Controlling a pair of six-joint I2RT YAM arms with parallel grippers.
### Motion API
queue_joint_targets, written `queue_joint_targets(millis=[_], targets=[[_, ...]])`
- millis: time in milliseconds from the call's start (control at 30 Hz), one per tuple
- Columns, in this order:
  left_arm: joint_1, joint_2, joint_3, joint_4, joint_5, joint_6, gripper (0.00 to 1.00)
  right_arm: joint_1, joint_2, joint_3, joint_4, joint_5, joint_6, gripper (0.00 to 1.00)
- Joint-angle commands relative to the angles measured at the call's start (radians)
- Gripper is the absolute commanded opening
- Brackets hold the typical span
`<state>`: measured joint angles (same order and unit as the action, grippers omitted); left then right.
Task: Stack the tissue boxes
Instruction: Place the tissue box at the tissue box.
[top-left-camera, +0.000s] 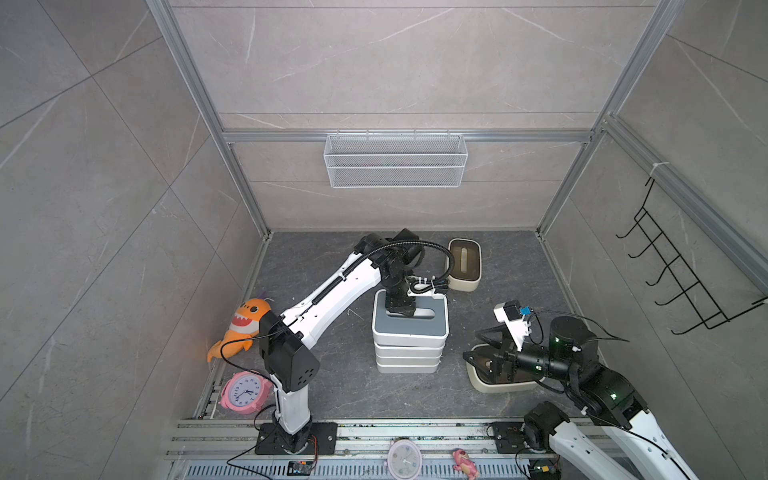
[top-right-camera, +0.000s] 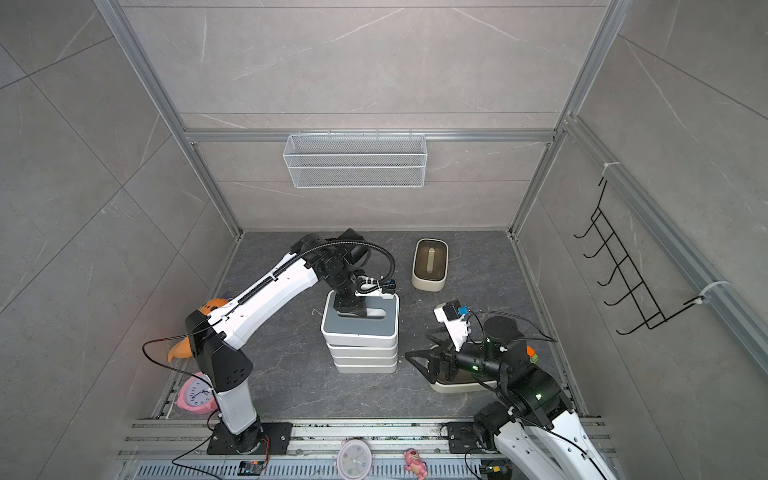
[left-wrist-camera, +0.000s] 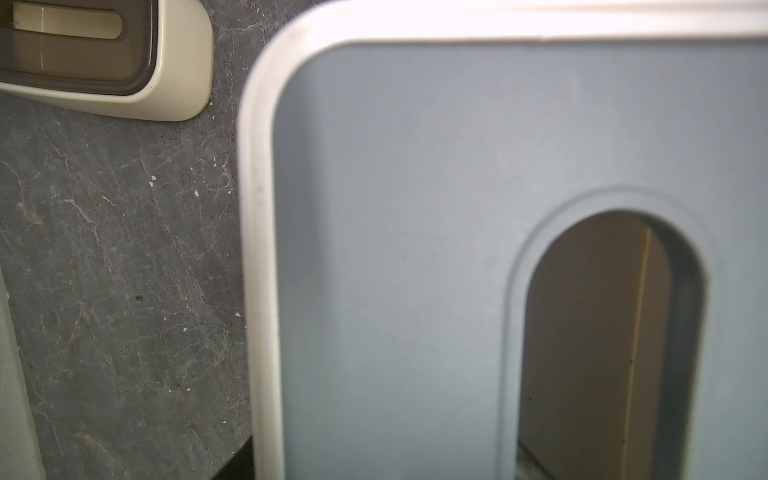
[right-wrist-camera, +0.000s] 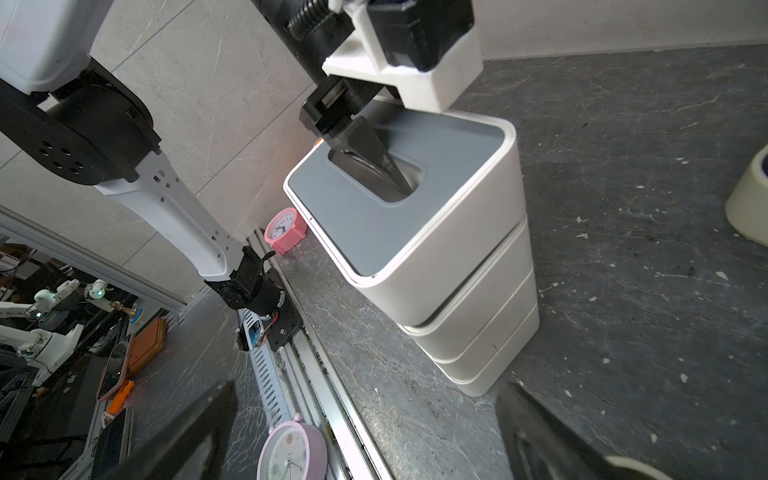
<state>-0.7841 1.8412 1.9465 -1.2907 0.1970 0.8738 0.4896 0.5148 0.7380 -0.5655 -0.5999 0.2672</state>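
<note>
The grey-lidded box (right-wrist-camera: 365, 224), pinched at its slot by the left gripper (right-wrist-camera: 395, 174), is tilted, the stack (right-wrist-camera: 478, 332) directly beneath the fingers; the right gripper (top-left-camera: 469, 343) is spread.

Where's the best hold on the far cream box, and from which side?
Probably from straight above: one claw finger down into the lid slot, the other outside the long wall facing away from the stack. The far cream box stands flat, slot up, with bare floor on that side; its rounded walls look wide for a span grip.
</note>
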Motion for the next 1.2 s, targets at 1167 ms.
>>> queue_joint_targets(millis=[1167], targets=[[-0.006, -0.062, -0.065, 0.046, 0.002, -0.068, 0.53, 0.003, 0.006, -0.012, 0.000, -0.021, -0.006, 1.00]])
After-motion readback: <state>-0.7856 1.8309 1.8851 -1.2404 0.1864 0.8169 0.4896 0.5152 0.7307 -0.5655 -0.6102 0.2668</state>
